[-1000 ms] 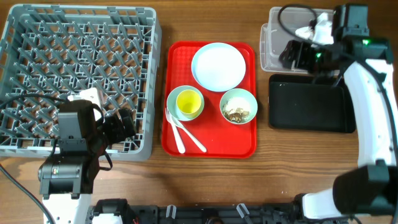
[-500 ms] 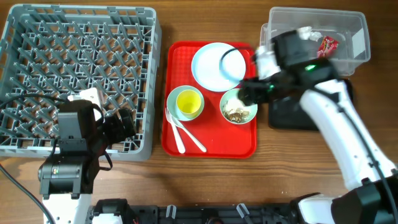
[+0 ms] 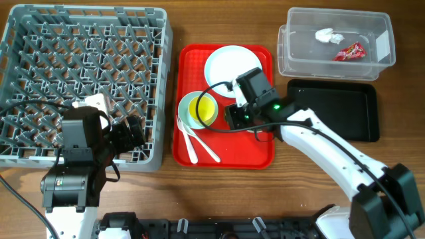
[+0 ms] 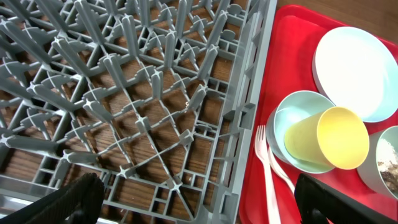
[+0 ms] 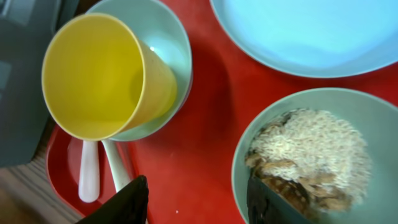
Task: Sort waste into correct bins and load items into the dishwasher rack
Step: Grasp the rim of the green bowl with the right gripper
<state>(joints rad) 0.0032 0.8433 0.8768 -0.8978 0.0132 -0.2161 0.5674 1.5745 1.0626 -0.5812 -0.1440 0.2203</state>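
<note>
Rack (image 3: 86, 66): large grey crate with a lattice of upright pegs, sat flat at the table's left.
Clear tub (image 3: 384, 46): stood at the far right, holding wrapper and tissue.
Red foil wrapper (image 3: 349, 52): crinkled, lay in the tub.
White tissue (image 3: 325, 35): crumpled, near the wrapper but apart from it.
Black tray (image 3: 345, 106): shallow, lay just in front of the tub.
White plate (image 3: 222, 63): round, lay flat on the red serving tray (image 3: 226, 156).
Pale green bowl (image 3: 182, 114): upright beside the plate.
Yellow cup (image 3: 202, 108): leaned tilted inside that bowl.
Second bowl (image 5: 373, 109): upright, held rice and brown bits (image 5: 305, 155).
Fork and spoon: white, lay close together by the green bowl (one end looked pronged in the left wrist view).
</note>
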